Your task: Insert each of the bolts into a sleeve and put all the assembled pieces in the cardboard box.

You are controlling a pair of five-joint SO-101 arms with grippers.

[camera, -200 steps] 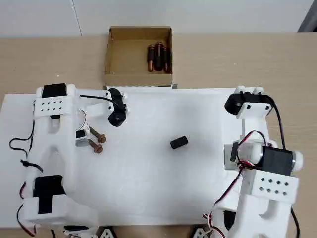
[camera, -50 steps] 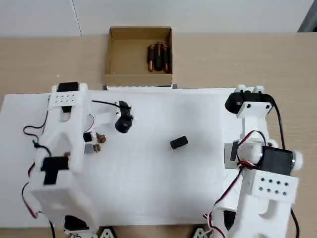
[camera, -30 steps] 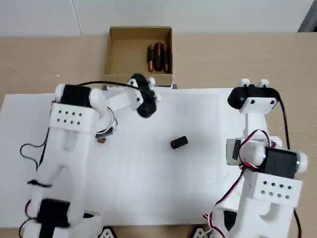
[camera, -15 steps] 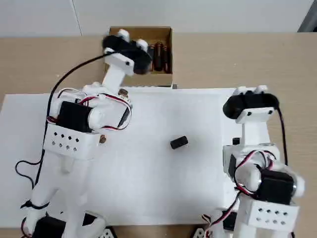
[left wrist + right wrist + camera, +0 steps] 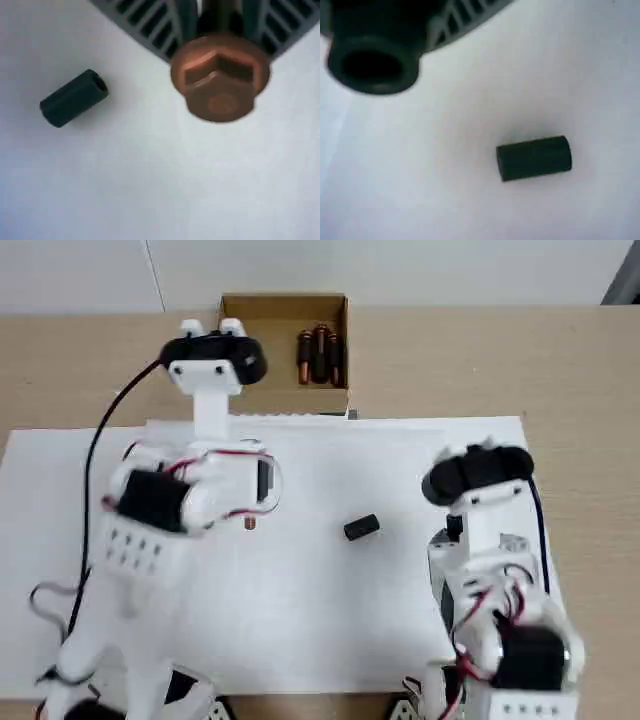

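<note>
The bolt [image 5: 220, 75] is gripped by its shank in the left gripper [image 5: 220, 22], above the white sheet [image 5: 330, 620] and near the loose sleeve [image 5: 362, 528]. The right gripper [image 5: 372, 35] appears closed on a second sleeve [image 5: 372, 65], its bore facing out. The step in hand is judged to be mating bolt and sleeve. The next move calls for lining the shank up with the bore. Assembled pieces [image 5: 320, 355] lie in the box [image 5: 285, 330].
</note>
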